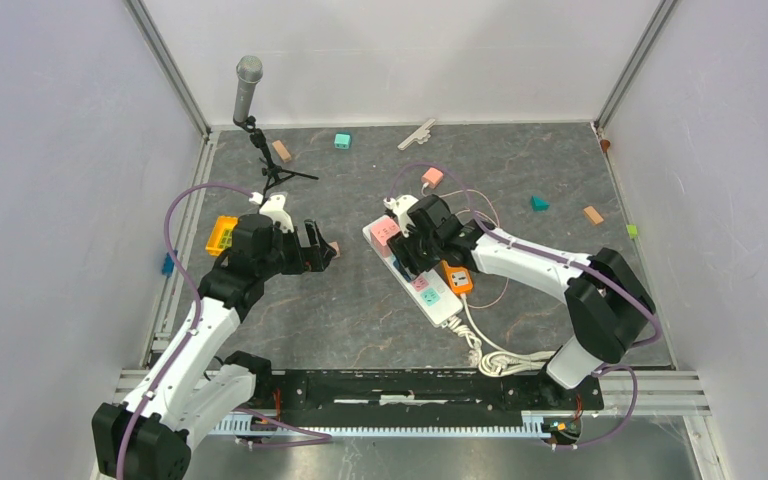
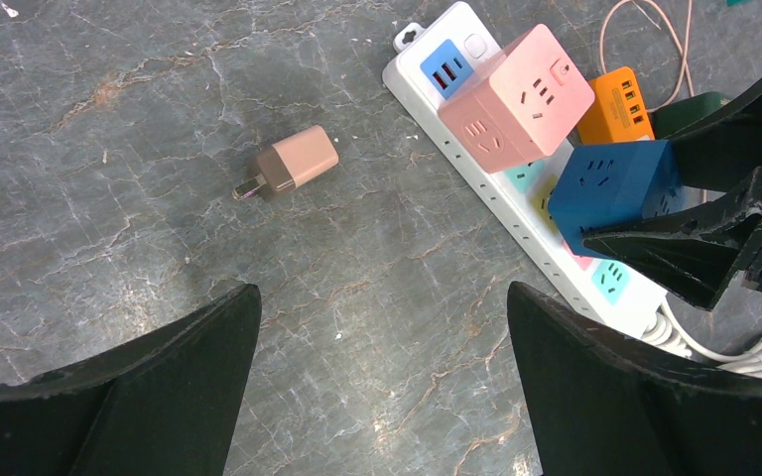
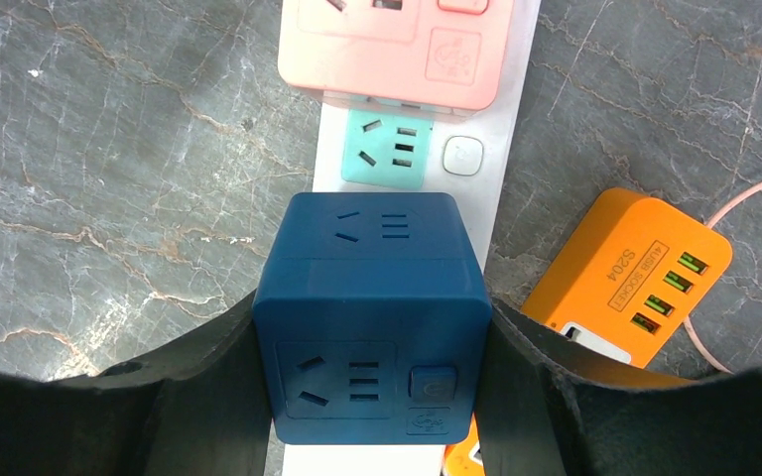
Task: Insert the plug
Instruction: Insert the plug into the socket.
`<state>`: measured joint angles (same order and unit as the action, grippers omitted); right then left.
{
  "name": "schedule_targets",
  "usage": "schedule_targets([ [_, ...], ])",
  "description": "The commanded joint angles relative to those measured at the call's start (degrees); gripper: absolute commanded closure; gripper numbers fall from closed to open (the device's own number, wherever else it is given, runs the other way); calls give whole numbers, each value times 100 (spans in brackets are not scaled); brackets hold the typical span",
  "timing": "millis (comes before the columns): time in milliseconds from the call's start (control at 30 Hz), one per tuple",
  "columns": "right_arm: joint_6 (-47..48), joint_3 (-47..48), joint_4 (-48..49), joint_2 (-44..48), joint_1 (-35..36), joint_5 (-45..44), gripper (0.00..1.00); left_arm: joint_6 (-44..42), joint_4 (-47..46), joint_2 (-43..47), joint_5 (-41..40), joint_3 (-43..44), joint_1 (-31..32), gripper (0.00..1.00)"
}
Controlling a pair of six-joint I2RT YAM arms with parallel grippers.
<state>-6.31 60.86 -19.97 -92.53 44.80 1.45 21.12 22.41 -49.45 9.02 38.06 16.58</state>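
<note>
Black right gripper [image 3: 372,327] clamps the dark blue plastic cube plug [image 3: 367,268] by its sides over the long white power strip [image 3: 496,124], one teal socket short of a pink cube adapter [image 3: 397,50], while the left gripper [image 2: 385,293] hangs wide open above a small beige charger [image 2: 293,164].

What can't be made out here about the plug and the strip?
- Prongs of the blue cube: right wrist view, hidden under the cube itself, so whether it is seated in the strip cannot be told.
- Same cube, top view: mostly covered by the right hand.
- orange charger: right wrist view, near end behind the hand.
- pink cube: right wrist view, cut off by the top edge.
</note>
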Motion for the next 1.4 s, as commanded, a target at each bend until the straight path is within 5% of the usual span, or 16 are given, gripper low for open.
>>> schedule_targets([
  [0,-76,48,-764,-333,81,-416,100,-249,-108,60,-79,130,-19,0],
  [600,-24,226,-1418,-1025,583,-1695,100,-249,-109,67,-110,114,-20,0],
  [1367,171,757,-1517,-559,524,-876,100,-249,-103,85,-118,114,-18,0],
])
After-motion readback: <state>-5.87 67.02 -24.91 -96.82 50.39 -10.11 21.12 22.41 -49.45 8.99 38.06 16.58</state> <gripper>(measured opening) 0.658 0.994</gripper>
